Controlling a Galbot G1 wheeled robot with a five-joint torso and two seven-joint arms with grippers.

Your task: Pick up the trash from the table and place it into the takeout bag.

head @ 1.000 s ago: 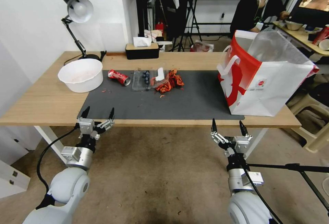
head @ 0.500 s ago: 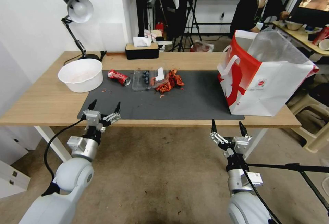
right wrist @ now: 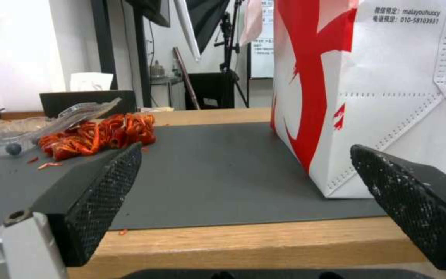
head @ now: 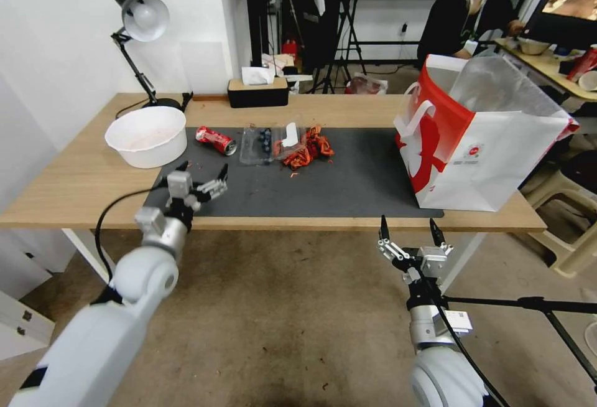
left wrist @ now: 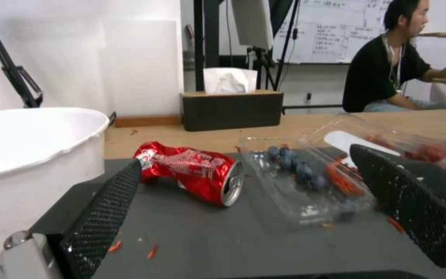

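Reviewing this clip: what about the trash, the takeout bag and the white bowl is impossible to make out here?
- Takeout bag contents: head view, its own walls hide the inside.
- White bowl: left wrist view, the near wall hides the bottom inside.
- Clear plastic box: left wrist view, the left hand's finger covers one end.
- Bag lettering: right wrist view, cut off by the frame edge.

Bare mat [head: 348, 183] between litter and bag [head: 472, 139]

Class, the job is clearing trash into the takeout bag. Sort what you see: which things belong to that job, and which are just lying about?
Belong to the job:
crushed red can
clear plastic tray
orange-red scraps
takeout bag
left gripper, open over the mat

Just lying about:
white bowl
desk lamp
tissue box
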